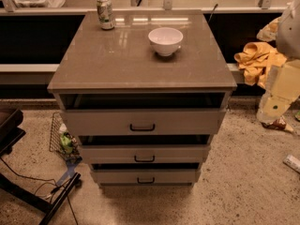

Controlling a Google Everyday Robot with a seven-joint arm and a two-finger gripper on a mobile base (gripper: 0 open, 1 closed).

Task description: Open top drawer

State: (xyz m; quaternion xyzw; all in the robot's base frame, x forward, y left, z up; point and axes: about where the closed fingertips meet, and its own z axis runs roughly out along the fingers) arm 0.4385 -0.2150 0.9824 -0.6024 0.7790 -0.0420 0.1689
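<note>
Table: a grey unit with a glossy top and three drawers stacked in its near face, standing on a speckled floor.
Top drawer: the widest and tallest grey front, just under the table top, facing the near side.
Handle: a small black bar at the centre of the top drawer's front; nothing touches it.
Gap: a dark band runs between the table top and the upper edge of the top drawer's front. The drawer looks drawn out a little, but how far is unclear.
Middle drawer: narrower, just below, with its own black handle and a dark band above it.
Bottom drawer: narrowest and lowest, close to the floor.
Bowl: white, upright, on the table right of centre, toward the far side.
Can: upright at the table's far left corner, well apart from the bowl.
Gripper: at the scene's right edge, on the lower end of the pale arm, well right of the table and apart from every drawer.
Grip: cannot tell whether it is spread or closed.
Cloth: yellow, bunched, far right, behind the arm.
Basket: wire, on the floor, just left of the table.
</note>
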